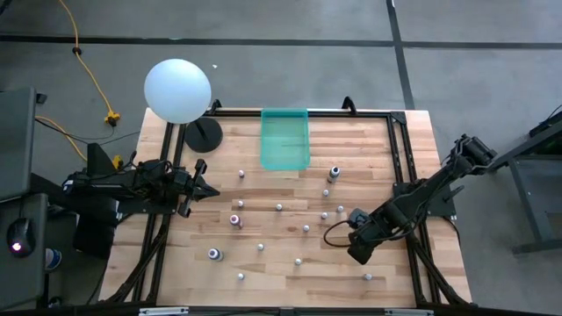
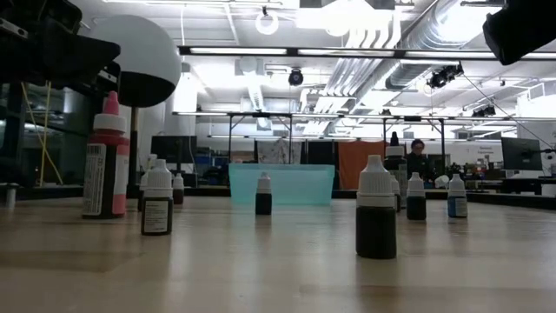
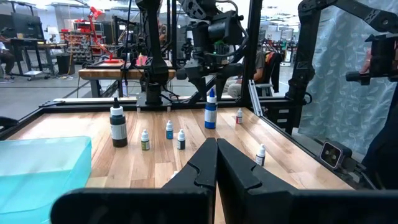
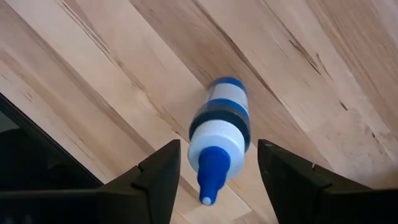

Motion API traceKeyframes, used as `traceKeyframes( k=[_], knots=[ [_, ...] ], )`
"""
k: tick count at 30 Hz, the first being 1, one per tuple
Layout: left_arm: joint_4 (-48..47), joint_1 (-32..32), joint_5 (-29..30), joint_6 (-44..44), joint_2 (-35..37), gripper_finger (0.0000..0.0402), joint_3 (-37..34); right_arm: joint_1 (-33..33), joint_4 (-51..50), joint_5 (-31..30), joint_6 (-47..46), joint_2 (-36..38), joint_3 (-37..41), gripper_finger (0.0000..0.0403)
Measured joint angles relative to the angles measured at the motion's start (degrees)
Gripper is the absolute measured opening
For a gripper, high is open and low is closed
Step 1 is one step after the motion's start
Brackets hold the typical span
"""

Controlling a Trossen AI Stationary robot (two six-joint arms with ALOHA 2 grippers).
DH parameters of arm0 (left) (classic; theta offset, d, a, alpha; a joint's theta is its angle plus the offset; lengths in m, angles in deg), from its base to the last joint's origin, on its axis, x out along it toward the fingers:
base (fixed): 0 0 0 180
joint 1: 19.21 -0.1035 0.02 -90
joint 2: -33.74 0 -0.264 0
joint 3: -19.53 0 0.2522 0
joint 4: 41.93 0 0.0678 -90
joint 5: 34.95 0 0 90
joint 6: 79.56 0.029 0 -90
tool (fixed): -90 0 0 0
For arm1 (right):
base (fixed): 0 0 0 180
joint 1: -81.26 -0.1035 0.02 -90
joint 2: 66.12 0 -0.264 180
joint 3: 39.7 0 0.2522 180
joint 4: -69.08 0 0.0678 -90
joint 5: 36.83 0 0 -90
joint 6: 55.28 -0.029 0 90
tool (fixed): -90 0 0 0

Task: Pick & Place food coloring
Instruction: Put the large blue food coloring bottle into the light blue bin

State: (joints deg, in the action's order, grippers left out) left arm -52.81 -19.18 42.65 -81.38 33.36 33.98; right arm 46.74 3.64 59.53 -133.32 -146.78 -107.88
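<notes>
Blue food coloring bottle (image 4: 219, 140): upright on the counter (image 4: 124, 68), directly between the right gripper (image 4: 217, 171) jaws, which stand spread, not touching it. Remaining food coloring bottles (image 1: 279, 207): scattered across counter. Left gripper (image 1: 204, 186): jaws clenched together, holding nothing.

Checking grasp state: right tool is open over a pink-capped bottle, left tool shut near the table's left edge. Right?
Not quite. In the right wrist view the bottle between the right tool's open fingers has a blue cap, not pink. The left tool is shut.
</notes>
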Motion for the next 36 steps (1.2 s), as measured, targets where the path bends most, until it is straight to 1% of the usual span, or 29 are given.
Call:
traceKeyframes(
  k=[6,14,20,27,32,36],
  knots=[
    [0.0,0.0,0.0,0.0,0.0,0.0001,0.0,0.0,0.1,0.4,0.0,0.0,0.0,0.0166],
    [0.0,0.0,0.0,0.0,0.0,0.0001,0.0,0.0,0.0,1.3,0.0,0.0,0.0,0.011],
    [0.0,0.0,0.0,0.0,0.0,0.0001,0.0,0.0,0.5,1.3,0.0,0.1,-0.1,0.0109],
    [0.0,0.0,0.0,0.0,0.0,0.0001,0.0,0.5,-0.7,0.4,1.3,2.2,-3.4,0.0109],
    [0.0,0.0,0.0,0.0,0.0,0.0001,0.0,1.9,-3.7,-0.1,5.3,3.9,-8.4,0.0109],
    [0.0,0.0,0.0,0.0,0.0,0.0001,0.0,4.2,-7.4,-2.6,10.6,5.2,-14.6,0.0109]
  ],
)
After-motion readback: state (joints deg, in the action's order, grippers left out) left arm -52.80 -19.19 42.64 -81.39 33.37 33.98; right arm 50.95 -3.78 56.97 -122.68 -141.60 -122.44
